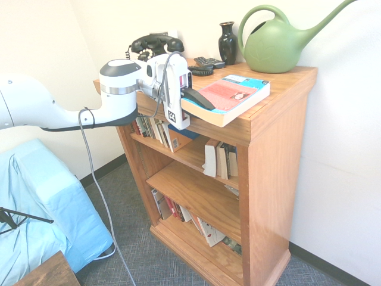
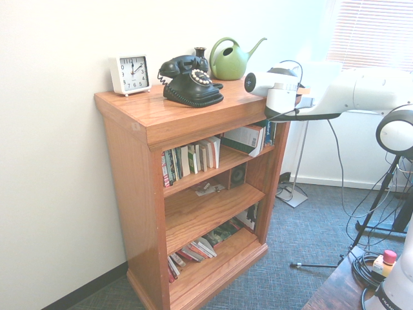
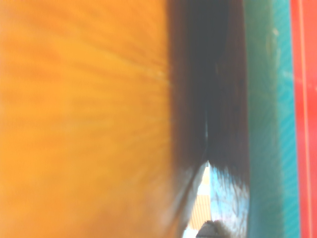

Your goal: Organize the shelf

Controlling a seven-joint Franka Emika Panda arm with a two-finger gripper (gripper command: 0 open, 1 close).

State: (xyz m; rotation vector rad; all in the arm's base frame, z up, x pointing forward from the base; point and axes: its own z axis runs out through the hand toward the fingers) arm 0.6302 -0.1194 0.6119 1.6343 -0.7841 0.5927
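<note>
Bright daylight; blurred wrist view

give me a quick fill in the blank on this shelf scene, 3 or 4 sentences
1. The gripper is closed on a thick ____ lying on the shelf's top.
2. The watering can is ____ in colour.
3. Between the clock and the watering can stands a black ____.
4. The middle tier holds ____ books than the top tier.

Missing words: book; green; telephone; fewer
</note>
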